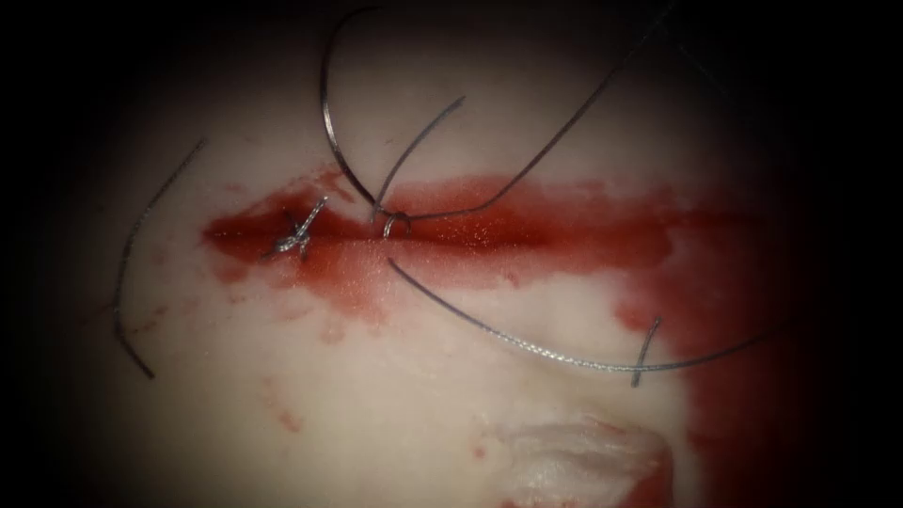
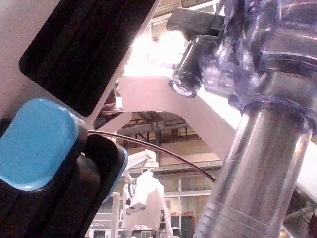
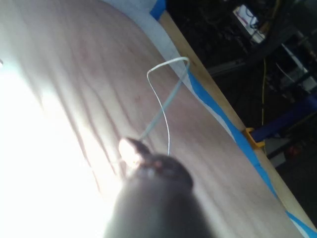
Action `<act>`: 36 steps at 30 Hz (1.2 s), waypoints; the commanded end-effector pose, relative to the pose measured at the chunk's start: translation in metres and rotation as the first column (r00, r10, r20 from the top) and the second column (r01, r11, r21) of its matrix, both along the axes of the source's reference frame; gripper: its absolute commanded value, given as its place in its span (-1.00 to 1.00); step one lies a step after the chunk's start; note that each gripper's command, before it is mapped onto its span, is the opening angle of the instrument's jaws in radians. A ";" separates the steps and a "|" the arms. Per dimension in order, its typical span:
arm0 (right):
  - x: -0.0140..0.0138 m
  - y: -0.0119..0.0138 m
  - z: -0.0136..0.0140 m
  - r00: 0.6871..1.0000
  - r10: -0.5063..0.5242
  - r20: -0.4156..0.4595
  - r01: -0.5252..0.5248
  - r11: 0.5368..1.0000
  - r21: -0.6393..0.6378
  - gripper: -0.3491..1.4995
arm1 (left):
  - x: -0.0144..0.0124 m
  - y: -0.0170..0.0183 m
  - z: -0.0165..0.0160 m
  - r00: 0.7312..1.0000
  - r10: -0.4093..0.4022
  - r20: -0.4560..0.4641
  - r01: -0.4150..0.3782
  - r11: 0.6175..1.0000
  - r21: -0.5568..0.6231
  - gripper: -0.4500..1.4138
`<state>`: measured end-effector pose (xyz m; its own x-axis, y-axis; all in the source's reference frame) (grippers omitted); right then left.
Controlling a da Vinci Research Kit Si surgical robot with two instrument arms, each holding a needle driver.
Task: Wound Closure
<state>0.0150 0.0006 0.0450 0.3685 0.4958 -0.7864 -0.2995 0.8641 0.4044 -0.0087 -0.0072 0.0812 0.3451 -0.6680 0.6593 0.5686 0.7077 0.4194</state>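
Running level across the tissue (image 1: 395, 414), the cut (image 1: 527, 235) lies under a band of red fluid (image 1: 724, 310) that widens toward its right end. A tied knot (image 1: 296, 235) sits on the cut near its left end. Right of that knot, a small loop of thread (image 1: 396, 222) rises from the cut's upper edge. Three strands meet at this loop: a dark smooth arc (image 1: 325, 103) that curves up and away above the cut, a short strand (image 1: 425, 134), and a long thread (image 1: 574, 118) leading up to the right. Whether the dark arc is the needle or more thread cannot be told, nor whether its lower end enters the tissue. Below the cut, a braided strand (image 1: 536, 350) starts just under the loop and sweeps right, crossed by a short cut end (image 1: 646, 350). Well left of the cut lies a loose curved piece (image 1: 118, 282), touching nothing else.

From the right wrist, the right arm's claw (image 3: 134, 150) hangs close over the pale tissue. A light thread (image 3: 163, 99) loops up from its tip. Whether it grasps that thread cannot be told.
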 end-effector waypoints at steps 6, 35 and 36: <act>-0.0008 0.0018 -0.0011 1.000 0.014 -0.001 -0.014 0.999 -0.037 -1.00 | -0.0010 0.0010 -0.0007 1.000 0.005 0.012 -0.005 1.000 -0.010 0.51; -0.0016 0.0023 -0.0028 0.998 0.060 -0.015 -0.061 0.993 -0.104 -1.00 | -0.0154 -0.0072 0.0026 0.849 0.503 -0.162 -0.524 0.841 -0.135 0.35; -0.0015 0.0022 -0.0027 0.998 0.061 -0.014 -0.063 0.992 -0.105 -1.00 | -0.0156 -0.0072 0.0035 0.856 0.490 -0.165 -0.513 0.845 -0.152 0.37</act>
